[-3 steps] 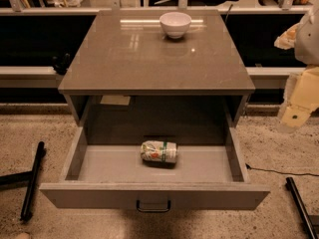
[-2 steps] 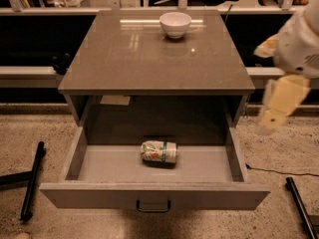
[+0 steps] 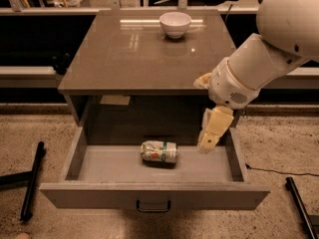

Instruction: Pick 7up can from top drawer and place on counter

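The dented 7up can [image 3: 159,152] lies on its side mid-floor in the open top drawer [image 3: 99,195], not yet grasped. The gripper [image 3: 207,142] hangs above the drawer's right side, fully open. The grasp, the lift and the placing on the counter [image 3: 124,59], which holds a white bowl [image 3: 175,24], all remain.

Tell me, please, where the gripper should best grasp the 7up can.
I would grip the 7up can across its middle from above: it lies on its side, axis left-right, in the top drawer. The gripper hangs over the drawer's right part.
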`<state>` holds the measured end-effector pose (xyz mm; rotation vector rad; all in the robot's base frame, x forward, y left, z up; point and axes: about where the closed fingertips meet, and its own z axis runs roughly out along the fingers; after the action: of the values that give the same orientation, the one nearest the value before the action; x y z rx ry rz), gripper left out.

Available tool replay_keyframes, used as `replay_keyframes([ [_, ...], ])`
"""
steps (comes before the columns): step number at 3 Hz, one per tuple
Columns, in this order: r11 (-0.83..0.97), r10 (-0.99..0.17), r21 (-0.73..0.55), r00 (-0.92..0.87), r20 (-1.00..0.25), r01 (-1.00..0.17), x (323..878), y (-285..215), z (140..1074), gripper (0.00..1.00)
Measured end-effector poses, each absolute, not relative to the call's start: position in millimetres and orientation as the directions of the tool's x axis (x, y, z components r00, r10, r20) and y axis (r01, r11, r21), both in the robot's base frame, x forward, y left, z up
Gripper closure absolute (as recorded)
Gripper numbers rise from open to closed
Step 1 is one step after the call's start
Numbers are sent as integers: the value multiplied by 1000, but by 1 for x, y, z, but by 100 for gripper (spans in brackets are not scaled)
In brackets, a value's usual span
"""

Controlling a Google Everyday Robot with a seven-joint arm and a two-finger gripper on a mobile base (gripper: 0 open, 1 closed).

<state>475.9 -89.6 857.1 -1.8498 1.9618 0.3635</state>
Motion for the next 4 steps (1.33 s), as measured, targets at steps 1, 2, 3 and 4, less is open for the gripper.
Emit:
replay_keyframes([
  [1,82,-883,-94,-29,-468,-992,476,-90,857,0],
  [2,62,-896,-69,-25,-442,-996,477,-83,819,0],
  [3,72,-912,-48,-46,-408,-996,486,-85,765,0],
  [4,101,-911,-41,-76,-406,-994,501,-86,721,0],
])
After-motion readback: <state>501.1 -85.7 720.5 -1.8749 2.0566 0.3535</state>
